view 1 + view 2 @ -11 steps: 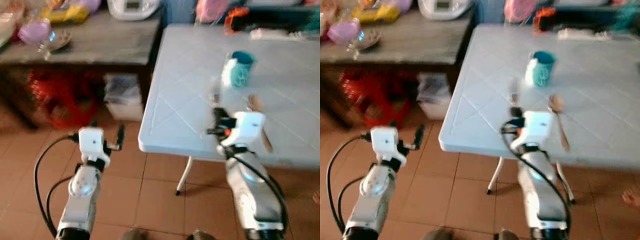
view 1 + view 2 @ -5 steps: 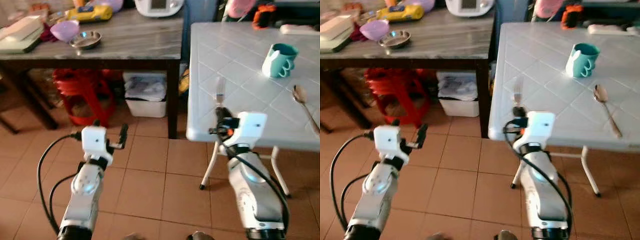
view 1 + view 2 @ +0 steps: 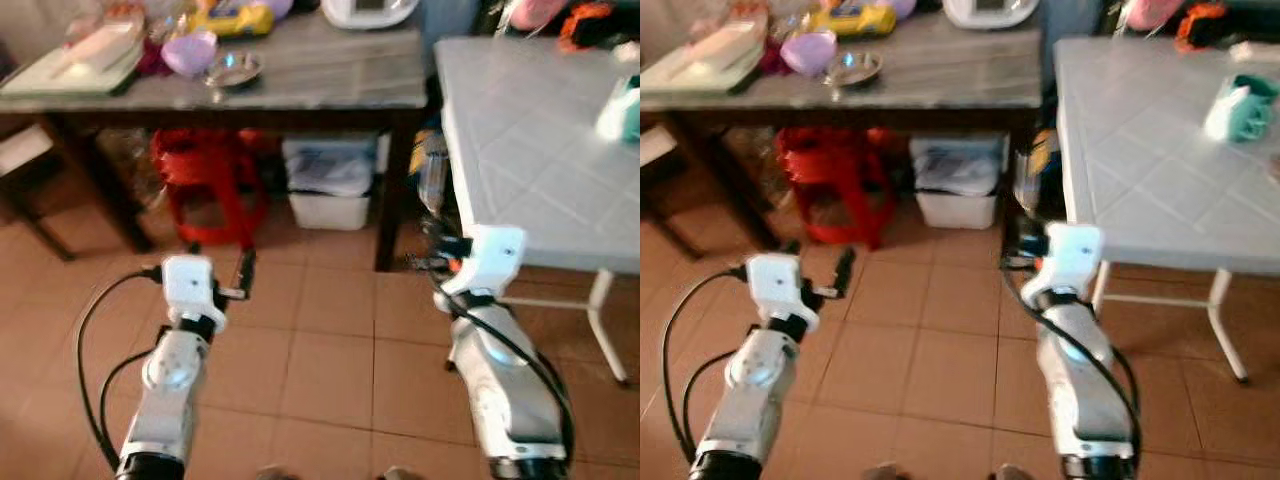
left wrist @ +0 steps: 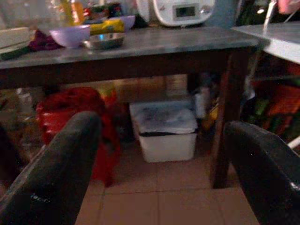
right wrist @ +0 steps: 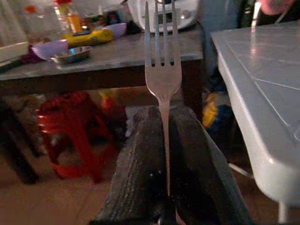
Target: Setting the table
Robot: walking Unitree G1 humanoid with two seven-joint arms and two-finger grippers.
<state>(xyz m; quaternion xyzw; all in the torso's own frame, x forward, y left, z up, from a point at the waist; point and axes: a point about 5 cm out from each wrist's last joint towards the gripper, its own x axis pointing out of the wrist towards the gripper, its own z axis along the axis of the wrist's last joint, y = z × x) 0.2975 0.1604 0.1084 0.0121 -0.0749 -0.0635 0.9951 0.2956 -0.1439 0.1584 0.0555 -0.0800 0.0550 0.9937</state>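
The right tool (image 5: 166, 187) is clenched on a fork (image 5: 162, 70), whose handle is hidden between the fingers. The left tool (image 4: 159, 154) is released. The mug (image 3: 1238, 107) on the white surface (image 3: 1140, 180) is blurred.

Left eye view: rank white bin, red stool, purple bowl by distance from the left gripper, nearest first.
From the left gripper, fingers open, high over the floor tiles:
1. Red stool, under the dark table, just ahead of the gripper.
2. White bin, under the same table, farther to the right; close to the stool's distance, so a near call.
3. Purple bowl, up on the tabletop, clearly farthest.
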